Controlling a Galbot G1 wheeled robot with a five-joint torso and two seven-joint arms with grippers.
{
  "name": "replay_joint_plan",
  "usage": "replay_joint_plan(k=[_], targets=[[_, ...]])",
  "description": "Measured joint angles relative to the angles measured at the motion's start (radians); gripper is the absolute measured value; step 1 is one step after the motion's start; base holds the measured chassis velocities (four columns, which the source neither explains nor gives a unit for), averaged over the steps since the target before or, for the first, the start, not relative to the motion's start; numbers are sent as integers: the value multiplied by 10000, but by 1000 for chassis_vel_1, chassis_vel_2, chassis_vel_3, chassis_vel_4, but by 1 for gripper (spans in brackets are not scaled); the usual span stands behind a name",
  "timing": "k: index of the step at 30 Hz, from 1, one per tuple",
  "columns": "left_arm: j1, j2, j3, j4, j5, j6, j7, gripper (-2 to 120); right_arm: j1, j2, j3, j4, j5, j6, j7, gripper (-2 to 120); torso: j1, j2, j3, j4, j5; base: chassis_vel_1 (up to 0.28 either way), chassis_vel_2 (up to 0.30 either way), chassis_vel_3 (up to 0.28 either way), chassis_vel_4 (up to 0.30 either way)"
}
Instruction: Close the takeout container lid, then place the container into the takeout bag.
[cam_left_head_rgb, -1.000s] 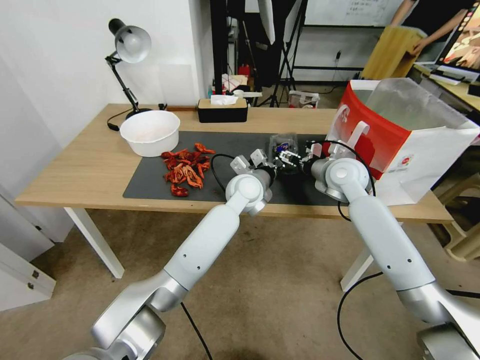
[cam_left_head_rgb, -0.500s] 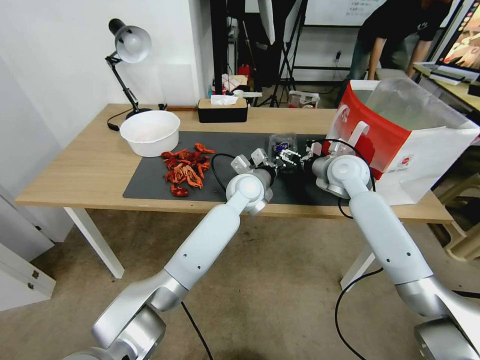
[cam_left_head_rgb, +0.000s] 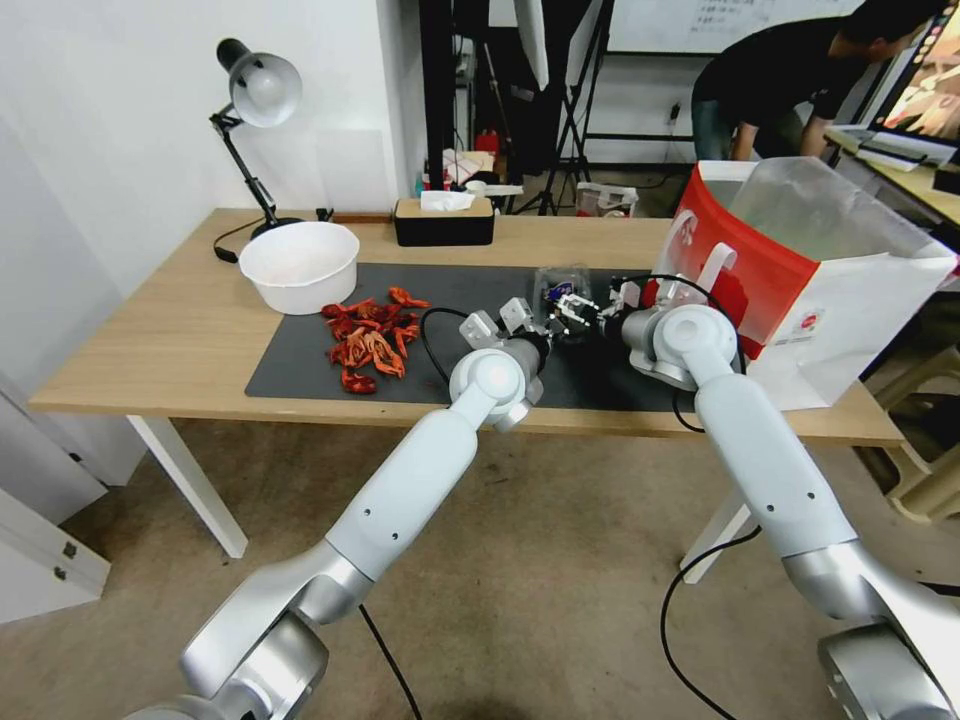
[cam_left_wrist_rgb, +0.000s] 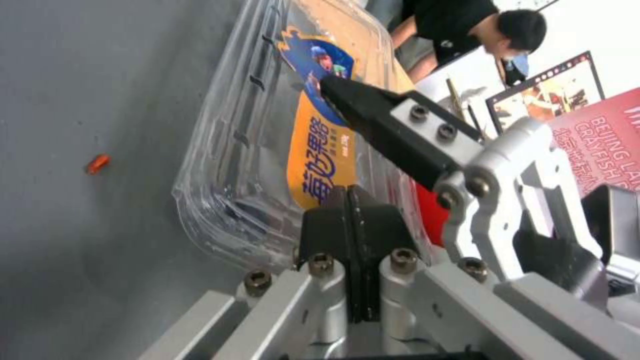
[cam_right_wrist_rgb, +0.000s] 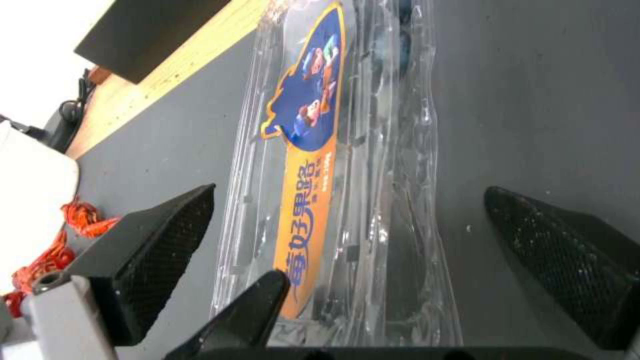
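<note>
You find the takeout container (cam_left_head_rgb: 562, 292) on the dark mat (cam_left_head_rgb: 300, 365), between both wrists and just beside the red-and-white takeout bag (cam_left_head_rgb: 800, 270), which stands to its right. The lid (cam_left_wrist_rgb: 320, 150) lies down over the base. The left gripper (cam_left_wrist_rgb: 357, 220) has its fingers pressed together at the near end of the box. The right gripper (cam_right_wrist_rgb: 347, 250) is spread, one finger on each side of the box, whose long axis runs straight away between them. The right arm is nearer the bag.
</note>
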Motion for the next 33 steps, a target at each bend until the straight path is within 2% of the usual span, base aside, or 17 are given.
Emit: replay_joint_plan(k=[28, 31, 33], targets=[[65, 86, 54, -136, 8, -14, -54, 0, 212, 171, -66, -329, -48, -127, -194, 100, 5, -4, 3, 1, 0, 0, 0, 0, 0], [76, 78, 54, -140, 19, -16, -55, 0, 199, 169, -65, -335, -38, -159, -221, 97, 4, -3, 3, -1, -1, 0, 0, 0, 0], [89, 60, 57, -143, 35, -17, -55, 0, 181, 171, -53, -344, -1, -198, -243, 92, 4, -3, 2, -1, -1, 0, 0, 0, 0]])
